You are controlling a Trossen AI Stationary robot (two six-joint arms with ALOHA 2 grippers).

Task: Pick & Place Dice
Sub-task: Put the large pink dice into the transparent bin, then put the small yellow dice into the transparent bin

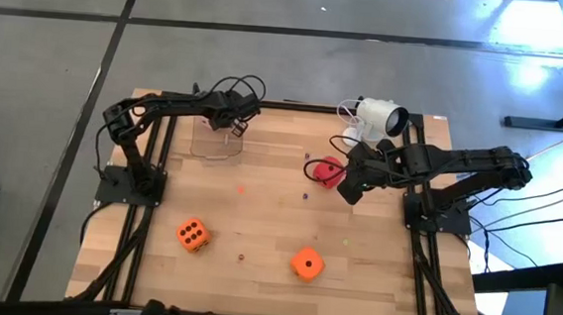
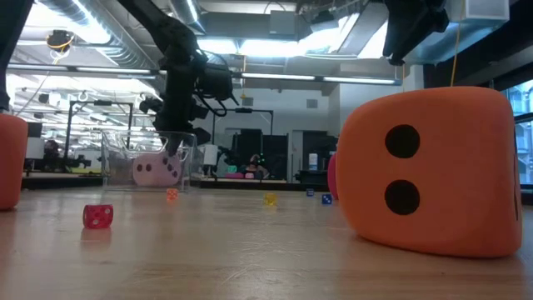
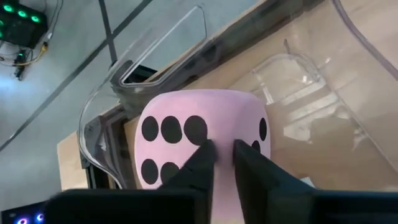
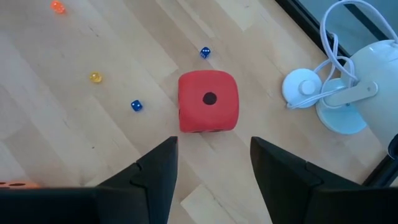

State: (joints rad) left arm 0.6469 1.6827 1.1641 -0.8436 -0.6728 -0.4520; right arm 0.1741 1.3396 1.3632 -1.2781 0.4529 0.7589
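Pale pink and soft-looking, one die (image 3: 199, 140) is sitting inside the clear plastic container (image 1: 217, 138) at the far left of the wooden table (image 1: 265, 246), its six-pip face showing. The left pincer (image 3: 222, 163) is pressing on it with fingers nearly together; whether it is gripping, I cannot tell. The red die (image 4: 207, 101) is lying near the white camera stand (image 4: 348, 87), one pip up, with the right pincer (image 4: 213, 163) hovering wide above it. Two orange dice (image 1: 193, 235) (image 1: 306, 263) are resting near the front edge, well apart. Tiny coloured dice (image 4: 136, 105) are lying scattered around.
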